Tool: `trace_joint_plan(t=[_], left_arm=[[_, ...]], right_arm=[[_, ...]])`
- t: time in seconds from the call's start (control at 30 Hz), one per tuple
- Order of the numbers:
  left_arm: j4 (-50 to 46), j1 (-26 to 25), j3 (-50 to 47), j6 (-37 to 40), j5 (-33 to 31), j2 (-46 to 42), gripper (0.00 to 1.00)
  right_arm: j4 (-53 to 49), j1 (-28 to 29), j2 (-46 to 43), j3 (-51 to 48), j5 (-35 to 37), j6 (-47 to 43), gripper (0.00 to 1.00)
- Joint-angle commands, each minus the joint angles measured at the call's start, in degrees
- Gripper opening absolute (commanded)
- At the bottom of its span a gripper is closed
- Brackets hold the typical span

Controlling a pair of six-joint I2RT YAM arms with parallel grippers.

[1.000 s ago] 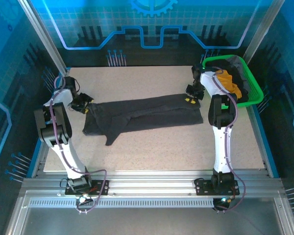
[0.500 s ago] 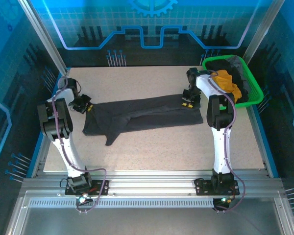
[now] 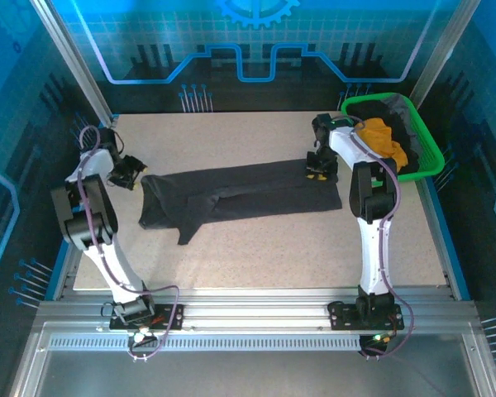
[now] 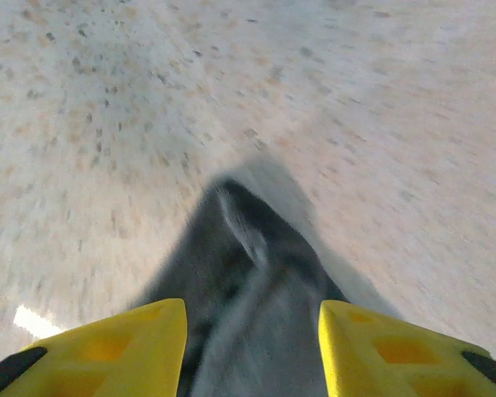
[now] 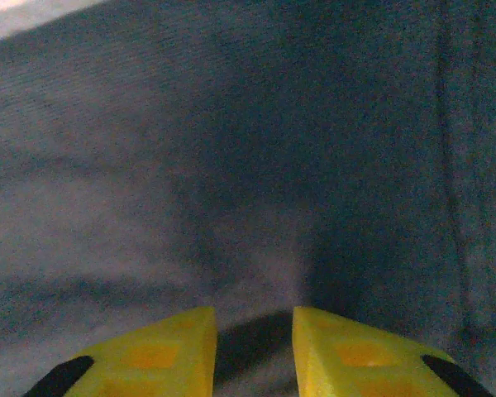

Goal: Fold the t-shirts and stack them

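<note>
Charcoal t-shirt [image 3: 248,190], folded strip, long axis left-right across table [image 3: 273,248]

text: none legible | labels: none | numbers: none | signs: none readable

Charcoal t-shirt [image 3: 240,194]: lies flat on the bench [image 3: 273,248], mid-frame in the top view. It's folded into a long narrow band running left to right, right end slightly higher. The left end is wider, with a flap poking toward lower left. Left wrist view shows a blurred, rumpled tip of it [image 4: 248,273] at bottom centre. Right wrist view shows its surface [image 5: 231,149], smooth with soft creases.
Orange t-shirt [image 3: 388,141]: crumpled in a heap, upper right.
Dark t-shirt [image 3: 393,109]: bunched just above the orange one, touching it.
</note>
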Motion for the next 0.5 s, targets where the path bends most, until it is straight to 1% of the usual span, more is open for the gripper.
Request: trace_joint_plan(t=[0.0, 0.07, 0.1, 0.13, 0.2, 0.23, 0.3, 0.47], left_arm=[[3.48, -5.19, -6.59, -1.45, 0.1, -11.77, 0.47], [8.69, -8.57, -11.18, 0.24, 4.62, -13.83, 0.48], [12.18, -9.93, -13.53, 1.38, 9.08, -13.52, 0.48], [13.46, -10.93, -14.82, 2.1, 12.53, -12.38, 0.47], [14.45, -12.47, -16.13, 3.7, 16.08, -10.38, 0.45], [15.2, -13.33, -16.82, 4.96, 17.16, -9.7, 0.44], [14.27, -14.46, -16.82, 7.8, 16.94, -8.07, 0.43], [14.03, -15.35, -17.57, 11.74, 16.57, -4.66, 0.43]], right_arm=[[3.39, 3.14, -9.19, -0.82, 1.96, -2.84, 0.39], [5.52, 4.04, -12.5, -3.03, -0.58, -2.55, 0.46], [7.56, 4.34, -14.39, -4.98, -3.66, -2.08, 0.48], [10.16, 4.76, -16.54, -7.33, -7.93, -1.75, 0.51], [16.02, 5.85, -20.06, -11.53, -17.67, -1.36, 0.53], [18.83, 6.59, -21.81, -13.27, -22.78, -0.87, 0.54], [22.11, 8.06, -24.33, -15.6, -28.15, 0.63, 0.55], [26.13, 10.66, -29.8, -20.63, -32.45, 5.72, 0.57]])
